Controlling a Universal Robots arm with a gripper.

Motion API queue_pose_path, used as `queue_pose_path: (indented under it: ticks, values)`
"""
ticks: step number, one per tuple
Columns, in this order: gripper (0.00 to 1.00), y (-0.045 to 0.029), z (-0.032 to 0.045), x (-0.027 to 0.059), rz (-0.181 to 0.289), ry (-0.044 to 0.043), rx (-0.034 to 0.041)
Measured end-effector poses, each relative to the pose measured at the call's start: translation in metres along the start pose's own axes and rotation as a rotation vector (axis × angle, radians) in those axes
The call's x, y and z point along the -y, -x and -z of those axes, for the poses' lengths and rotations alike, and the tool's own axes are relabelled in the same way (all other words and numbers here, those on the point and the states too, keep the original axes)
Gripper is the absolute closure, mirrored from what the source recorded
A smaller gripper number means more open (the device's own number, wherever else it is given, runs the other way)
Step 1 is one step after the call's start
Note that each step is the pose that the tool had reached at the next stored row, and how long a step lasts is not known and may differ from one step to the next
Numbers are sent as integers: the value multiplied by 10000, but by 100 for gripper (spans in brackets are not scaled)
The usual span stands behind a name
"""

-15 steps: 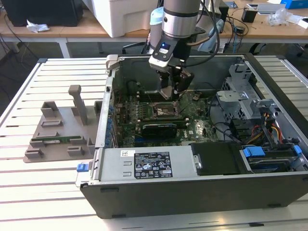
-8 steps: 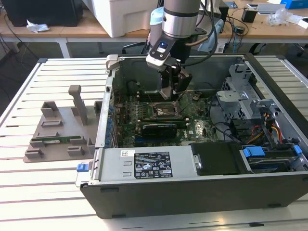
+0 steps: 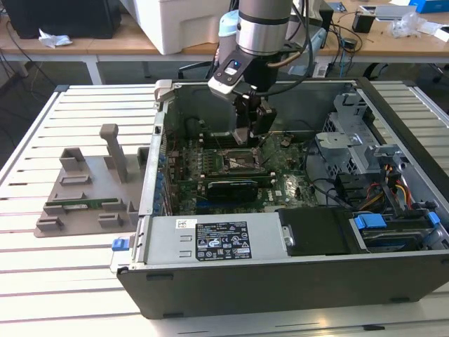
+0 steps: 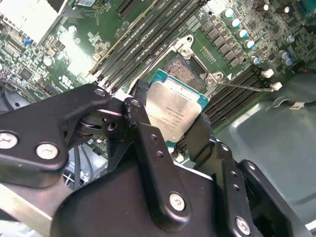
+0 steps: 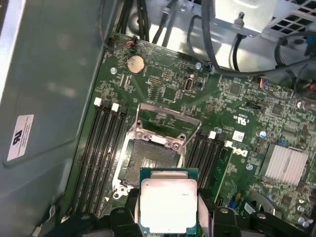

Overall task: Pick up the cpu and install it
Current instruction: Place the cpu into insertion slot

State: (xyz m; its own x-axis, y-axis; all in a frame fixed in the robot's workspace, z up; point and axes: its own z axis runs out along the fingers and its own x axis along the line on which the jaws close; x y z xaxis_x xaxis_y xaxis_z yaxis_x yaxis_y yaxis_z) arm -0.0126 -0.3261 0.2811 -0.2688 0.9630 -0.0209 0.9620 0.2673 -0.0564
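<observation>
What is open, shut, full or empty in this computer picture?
hand: shut on the cpu.
cpu: held, not in the socket.
socket: empty, its metal frame lifted open.
computer case: lying on its side, open on top.

One cpu [image 5: 168, 202]; one gripper [image 3: 252, 140]; one open socket [image 5: 150, 160]; one computer case [image 3: 280, 288]; one grey holder [image 3: 77, 182]

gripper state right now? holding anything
gripper: shut on the cpu, which sits between its fingers, clear of the empty socket.
</observation>
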Motion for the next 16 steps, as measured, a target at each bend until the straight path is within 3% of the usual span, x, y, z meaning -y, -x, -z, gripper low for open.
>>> queue_pose_path:
  ticks: [16]
  values:
    - [45, 0, 0, -1, -2042, -78, 11]
